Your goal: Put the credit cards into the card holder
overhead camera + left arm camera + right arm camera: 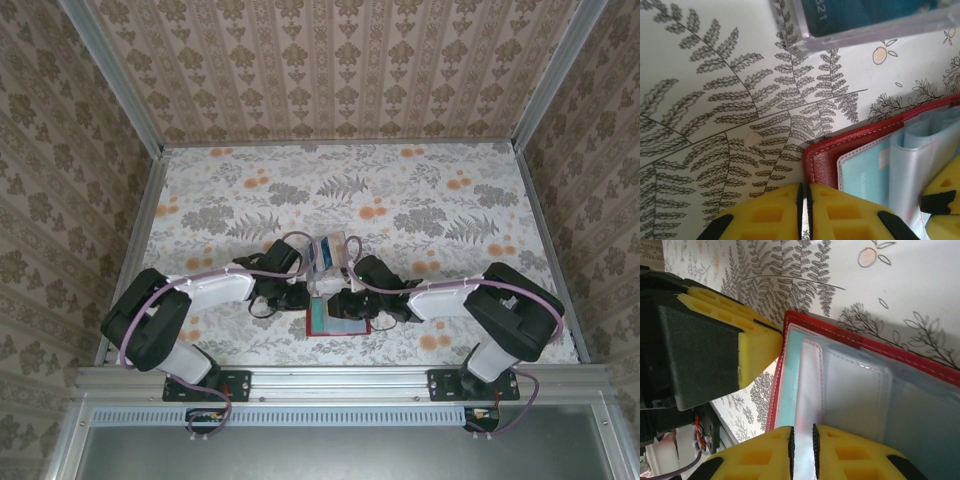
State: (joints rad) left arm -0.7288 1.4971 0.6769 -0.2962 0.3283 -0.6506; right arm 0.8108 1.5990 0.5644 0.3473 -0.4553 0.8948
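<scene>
across a fern-and-orange printed tabletop (420, 200), boxed in by patterned walls (340, 70), seeing both arms reaching inward and meeting near the front edge. finding the card holder (822, 160) lying open between them, red cover down and clear pockets facing up. spotting a teal card (862, 172) sitting inside the pocket nearest the red border. noticing the left claw (803, 210) with its yellow fingers pressed together, showing only a hairline slit, and resting against the corner of the red cover; not being able to tell whether any of the cover is caught in that slit. watching the right claw (802, 450) holding its slightly parted yellow fingers at the clear pocket leaves (855, 400) of the card holder, over the inner side of the open wallet. catching a clear plastic box (875, 32) just beyond the card holder, on the side away from the arm bases and not touching it, holding a dark blue card (865, 10) with white digits showing near one corner.
</scene>
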